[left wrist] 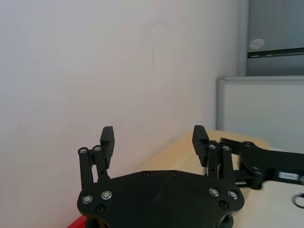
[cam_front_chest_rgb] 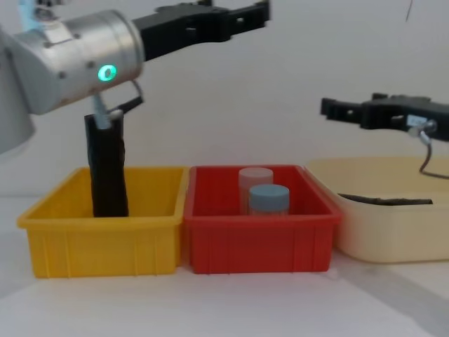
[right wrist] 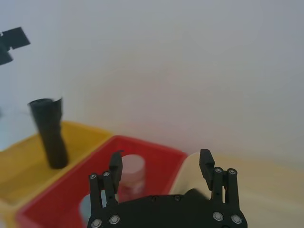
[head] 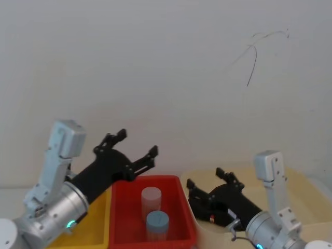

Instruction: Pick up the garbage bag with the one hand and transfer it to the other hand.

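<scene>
**A:** What could go wrong from here?

**B:** Taking the wrong roll, I'd say. A plain black roll [cam_front_chest_rgb: 109, 172] stands upright in the yellow bin [cam_front_chest_rgb: 105, 235], below and behind the left gripper [head: 137, 142]. The garbage bag [cam_front_chest_rgb: 382, 201] seems to be the dark thing lying flat in the beige basin [cam_front_chest_rgb: 393, 239], underneath the right gripper [head: 205, 178]. If the left arm drops to what sits under it, it lifts the unlabelled one.

**A:** And if the right arm goes for the proper one?

**B:** The bag lies low, barely above the basin's rim in the chest view. A steep descent could knock a finger on the rim or the floor. Slick rolled plastic could also squirt out of a shallow pinch.

**A:** How do the hands stand?

**B:** Both have their fingers spread wide and hold nothing. The right hangs above the basin, apart from the bag. The left is raised higher, over the near edge of the red bin [cam_front_chest_rgb: 259, 242].

**A:** The handover itself?

**B:** It would likely happen between the two hands, over the red bin. A fumble would drop the bag among the two capped jars [cam_front_chest_rgb: 269, 199].

**A:** How does the bag look?

**B:** Black, long and narrow. In the head view a speck of red and white shows on it below the right fingers. I can't make out the band any better than that.
</scene>
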